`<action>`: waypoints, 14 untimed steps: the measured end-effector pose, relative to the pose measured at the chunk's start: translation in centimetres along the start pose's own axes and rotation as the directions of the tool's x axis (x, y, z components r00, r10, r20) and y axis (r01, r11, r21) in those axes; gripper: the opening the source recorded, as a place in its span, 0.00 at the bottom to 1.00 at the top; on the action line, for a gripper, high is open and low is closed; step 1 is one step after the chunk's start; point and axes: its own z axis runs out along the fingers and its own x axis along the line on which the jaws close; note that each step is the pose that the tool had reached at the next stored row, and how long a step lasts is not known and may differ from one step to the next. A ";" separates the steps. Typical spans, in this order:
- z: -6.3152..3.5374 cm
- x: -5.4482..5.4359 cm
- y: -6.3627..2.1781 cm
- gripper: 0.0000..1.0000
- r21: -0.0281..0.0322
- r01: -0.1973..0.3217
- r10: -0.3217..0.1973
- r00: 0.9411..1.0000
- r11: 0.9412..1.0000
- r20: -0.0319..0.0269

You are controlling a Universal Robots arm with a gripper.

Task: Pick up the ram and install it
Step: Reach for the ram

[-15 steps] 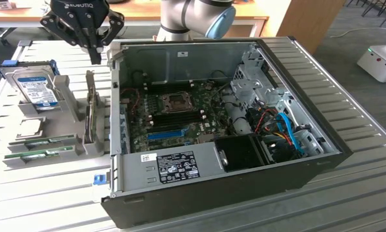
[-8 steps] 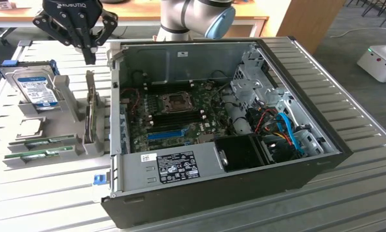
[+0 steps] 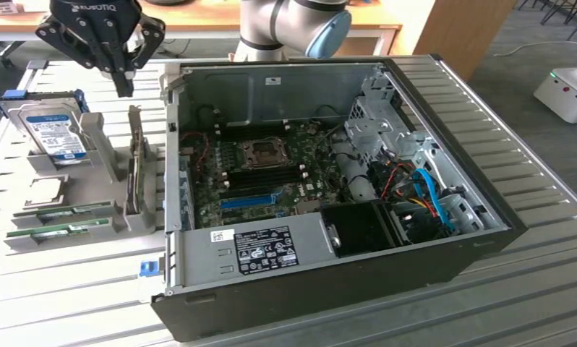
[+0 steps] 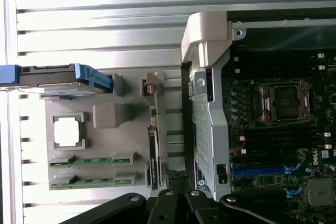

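Ribbed metal worktop (image 3: 539,238) bore one computer case (image 3: 298,303), one hard drive (image 3: 57,134) and two ram sticks (image 3: 71,210), lying lengthwise across the exterior view; claw (image 3: 124,88) hung clenched, empty.

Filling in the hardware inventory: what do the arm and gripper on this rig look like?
Arm: smooth silver-grey tubular links with a light blue joint cap. Gripper: black two-finger linkage type with white Robotiq lettering on the body. In the wrist view, its black finger links carry silver pivot pins.
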 end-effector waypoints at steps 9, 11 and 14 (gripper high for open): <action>-0.01 1.4 -0.08 0.11 0.000 0.000 0.000 1.000 1.000 0.000; -0.01 1.7 -0.09 0.11 0.000 0.001 -0.001 1.000 1.000 0.000; -0.02 2.3 -0.12 0.11 0.000 0.001 -0.001 1.000 1.000 0.000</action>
